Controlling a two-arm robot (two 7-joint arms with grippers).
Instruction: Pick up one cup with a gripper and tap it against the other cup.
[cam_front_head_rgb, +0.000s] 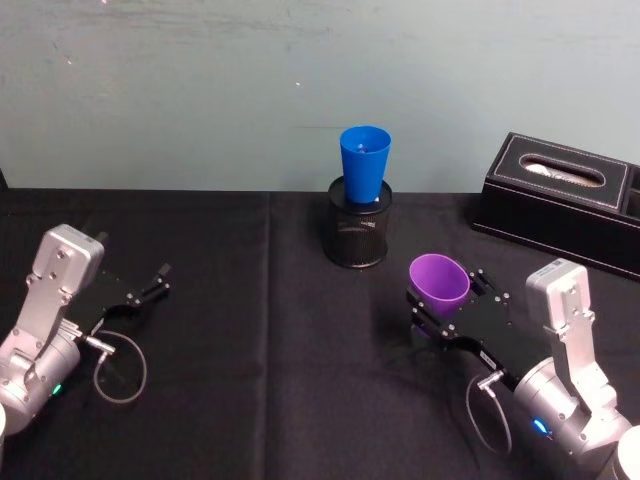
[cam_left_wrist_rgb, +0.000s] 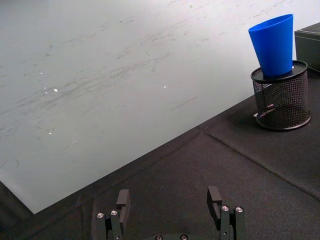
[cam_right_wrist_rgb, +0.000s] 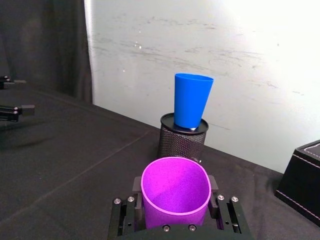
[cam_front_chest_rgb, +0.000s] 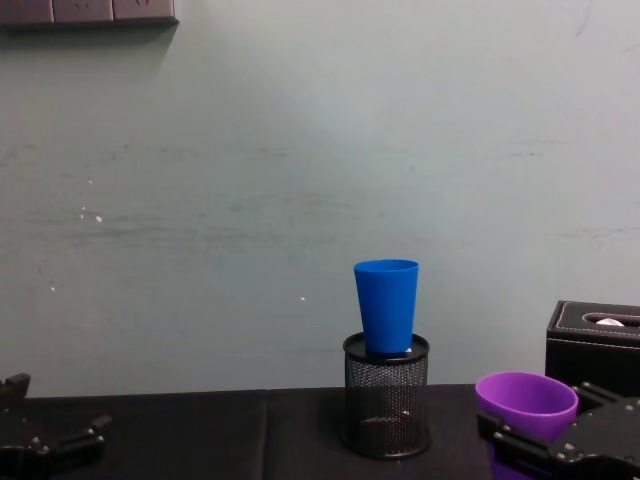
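Note:
The purple cup (cam_front_head_rgb: 438, 282) sits between the fingers of my right gripper (cam_front_head_rgb: 446, 295), which is shut on it, rim up and tilted slightly, just above the black table. The right wrist view shows the purple cup (cam_right_wrist_rgb: 174, 191) clamped on both sides, and the chest view has the purple cup (cam_front_chest_rgb: 526, 402) at the right edge. The blue cup (cam_front_head_rgb: 364, 165) stands upright on an upturned black mesh pen holder (cam_front_head_rgb: 358, 225) at the table's back centre, a short way ahead of the purple cup and apart from it. My left gripper (cam_front_head_rgb: 148, 286) rests open at the left, empty.
A black tissue box (cam_front_head_rgb: 565, 198) stands at the back right, close to my right arm. The pale wall runs right behind the blue cup (cam_right_wrist_rgb: 191, 100). Black cloth covers the table (cam_front_head_rgb: 250, 380), with bare room between the two arms.

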